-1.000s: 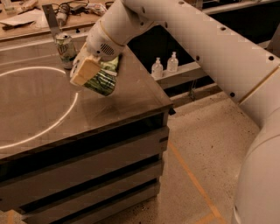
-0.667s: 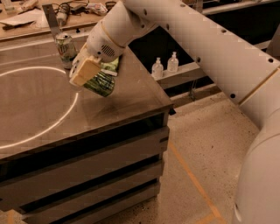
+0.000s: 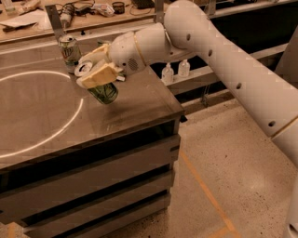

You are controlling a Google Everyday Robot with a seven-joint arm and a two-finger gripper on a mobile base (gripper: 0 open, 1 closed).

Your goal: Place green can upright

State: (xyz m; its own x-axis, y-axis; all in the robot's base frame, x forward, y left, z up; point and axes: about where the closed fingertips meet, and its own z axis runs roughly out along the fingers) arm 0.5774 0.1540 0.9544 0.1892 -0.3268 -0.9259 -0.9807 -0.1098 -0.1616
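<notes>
The green can (image 3: 104, 92) is held tilted above the dark tabletop (image 3: 56, 116), its silver top (image 3: 84, 69) pointing up and left, its green body sticking out below the fingers. My gripper (image 3: 97, 73) is shut on the can, with the pale fingers (image 3: 100, 76) clamped around its upper half. The can hangs near the right part of the table, just right of the white circle line (image 3: 70, 122).
A silver-white can with a green-and-red logo (image 3: 70, 49) stands upright at the back of the table, just left of the gripper. Two small white bottles (image 3: 175, 70) stand on a shelf beyond the table's right edge. A cluttered bench (image 3: 56, 14) runs along the back.
The gripper has turned the green can, raising its silver top toward the upper left; the can is less flat than before. The silver-white can has not moved.
</notes>
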